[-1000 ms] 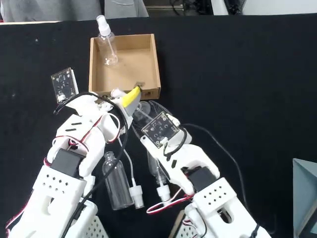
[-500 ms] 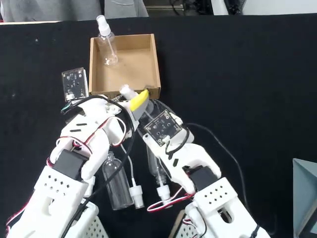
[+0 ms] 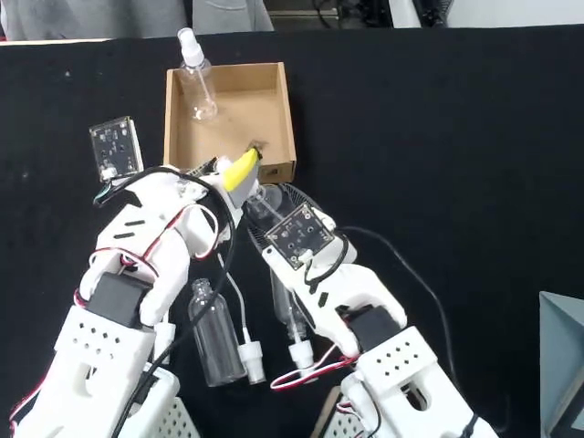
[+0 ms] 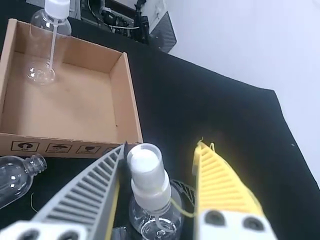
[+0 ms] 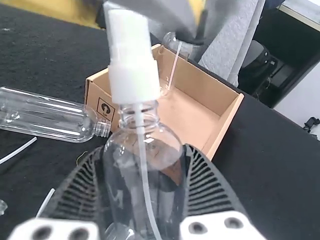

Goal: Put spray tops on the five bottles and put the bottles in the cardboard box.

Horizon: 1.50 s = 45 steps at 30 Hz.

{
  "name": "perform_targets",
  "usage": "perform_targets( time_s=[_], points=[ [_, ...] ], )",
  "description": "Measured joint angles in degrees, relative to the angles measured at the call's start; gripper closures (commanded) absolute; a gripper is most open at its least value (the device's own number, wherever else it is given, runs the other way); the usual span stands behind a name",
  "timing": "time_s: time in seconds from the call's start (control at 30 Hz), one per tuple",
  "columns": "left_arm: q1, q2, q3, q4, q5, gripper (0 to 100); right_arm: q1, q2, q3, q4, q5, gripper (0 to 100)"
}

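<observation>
My right gripper (image 5: 145,152) is shut on an upright clear bottle (image 5: 142,170) just in front of the cardboard box (image 5: 200,105). A white spray top (image 5: 130,60) sits in the bottle's neck. My left gripper (image 4: 160,150) stands open around that spray top (image 4: 147,172): the grey finger touches it, the yellow finger (image 4: 220,190) is a little apart. In the high view both grippers meet at the box's near wall (image 3: 274,169), with the left gripper (image 3: 239,178) over the right gripper (image 3: 265,214). One capped bottle (image 3: 196,78) leans in the box's far corner.
An uncapped bottle (image 3: 214,333) lies on the black table between the arms, with loose spray tops (image 3: 251,351) beside it. Another open bottle (image 4: 15,172) lies near the box front. A grey-blue object (image 3: 561,356) sits at the right edge.
My left wrist turned one way around the spray top and has swung back, its camera board returning to the left. The right arm and its bottle have stayed put.
</observation>
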<state>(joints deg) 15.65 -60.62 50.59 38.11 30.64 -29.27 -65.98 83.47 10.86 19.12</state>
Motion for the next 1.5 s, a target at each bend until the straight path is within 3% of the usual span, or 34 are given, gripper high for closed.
perform_targets(
  time_s=[0.63, 0.77, 1.1, 1.5],
  points=[
    [-1.8, -9.2, -0.1, 0.0, 0.0, 80, 0.3, 0.0, 0.0, -5.3, 0.1, 98.7],
    [-4.8, -9.5, -0.1, -0.1, 0.0, 80, 0.3, 0.0, 0.0, -5.3, 0.1, 98.7],
    [-14.1, -9.5, 7.1, -8.8, -0.1, 80, 0.3, 0.0, 0.0, -9.7, 0.1, 98.7],
    [-14.9, -9.5, 14.3, -16.7, -0.2, 80, 0.3, 0.0, 0.0, -9.8, 0.1, 98.7]
  ],
)
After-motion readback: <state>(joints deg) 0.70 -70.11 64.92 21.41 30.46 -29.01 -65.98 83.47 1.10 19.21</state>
